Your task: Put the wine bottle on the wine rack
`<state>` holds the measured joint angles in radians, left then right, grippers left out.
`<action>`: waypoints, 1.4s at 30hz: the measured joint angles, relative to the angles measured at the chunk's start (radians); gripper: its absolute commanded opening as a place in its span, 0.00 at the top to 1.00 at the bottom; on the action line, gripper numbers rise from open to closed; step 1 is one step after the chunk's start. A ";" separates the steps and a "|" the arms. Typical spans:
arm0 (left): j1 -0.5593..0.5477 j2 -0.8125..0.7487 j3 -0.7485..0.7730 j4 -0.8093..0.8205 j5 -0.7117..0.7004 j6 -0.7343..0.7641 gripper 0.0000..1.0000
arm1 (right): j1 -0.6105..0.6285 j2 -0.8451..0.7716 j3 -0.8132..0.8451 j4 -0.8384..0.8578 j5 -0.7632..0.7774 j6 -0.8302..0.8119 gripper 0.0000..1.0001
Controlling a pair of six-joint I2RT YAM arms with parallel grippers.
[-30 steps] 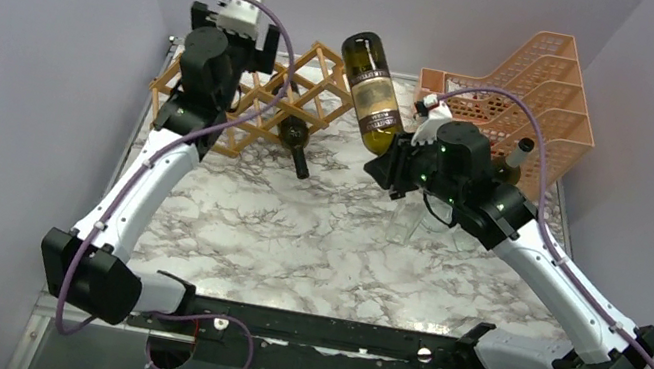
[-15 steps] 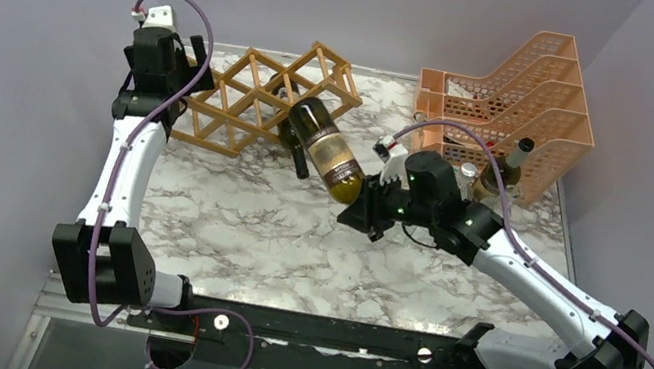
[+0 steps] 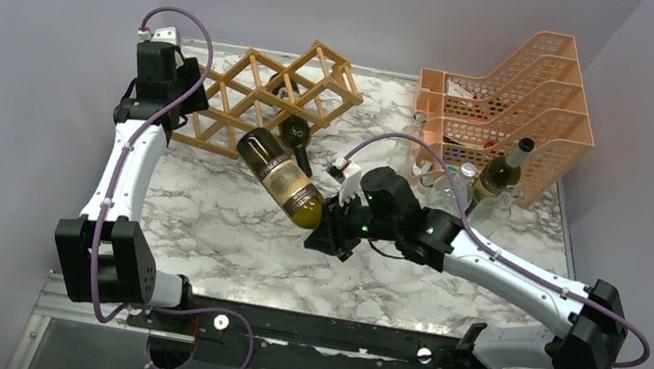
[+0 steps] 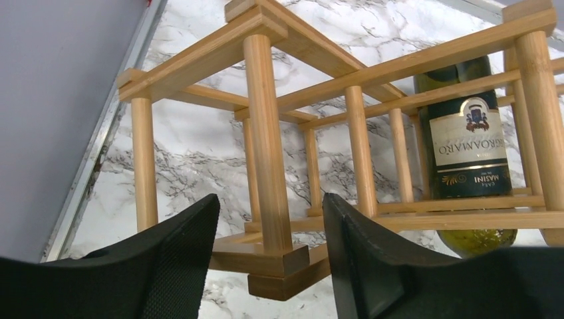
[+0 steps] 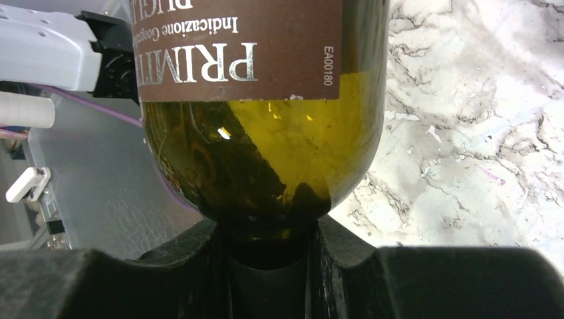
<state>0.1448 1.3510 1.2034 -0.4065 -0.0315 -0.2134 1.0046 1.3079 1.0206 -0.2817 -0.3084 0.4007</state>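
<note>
The wine rack (image 3: 267, 98), a light wooden lattice, lies at the back left of the marble table. My left gripper (image 3: 189, 91) is at its left end. In the left wrist view the left gripper (image 4: 269, 199) is still open, closing towards a corner post and foot block of the wine rack (image 4: 266, 133). The wine bottle (image 3: 282, 177), dark green with a brown label, hangs tilted just in front of the rack, base toward it. My right gripper (image 3: 324, 225) is shut on its neck. The right wrist view shows the wine bottle (image 5: 266, 100) shoulder above the right gripper (image 5: 269, 232).
A second bottle (image 3: 296, 133) lies in a cell of the rack, its label facing the left wrist camera (image 4: 469, 153). A peach mesh organiser (image 3: 523, 87) stands at the back right, with another bottle (image 3: 499, 174) and clear glasses (image 3: 445, 180) in front of it.
The right arm carried the bottle from high at the back down and left, to in front of the rack. The left arm moved to the rack's left end and began closing towards its corner.
</note>
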 measured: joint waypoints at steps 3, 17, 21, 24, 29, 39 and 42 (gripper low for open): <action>0.000 -0.004 -0.004 0.000 0.032 -0.004 0.44 | 0.013 0.035 0.000 0.005 0.008 0.003 0.99; -0.001 -0.096 -0.100 -0.006 0.180 -0.043 0.29 | 0.048 0.282 0.054 0.010 0.112 0.074 0.99; -0.001 -0.136 -0.116 -0.026 0.162 -0.043 0.26 | 0.048 0.359 0.113 0.013 0.143 0.099 0.99; -0.001 -0.160 -0.116 -0.037 0.146 -0.038 0.25 | 0.048 0.421 0.169 0.023 0.157 0.114 0.99; -0.001 -0.183 -0.115 -0.053 0.131 -0.031 0.25 | 0.050 0.507 0.243 0.044 0.172 0.136 0.99; -0.035 -0.222 -0.034 -0.142 0.090 -0.011 0.25 | 0.050 0.612 0.344 0.045 0.216 0.183 0.99; -0.045 -0.241 0.006 -0.169 0.089 -0.003 0.25 | 0.050 0.648 0.381 0.050 0.229 0.195 0.99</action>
<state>0.0998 1.1103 1.2091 -0.5758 0.0578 -0.2169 1.0550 1.9560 1.4017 -0.2317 -0.0799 0.5957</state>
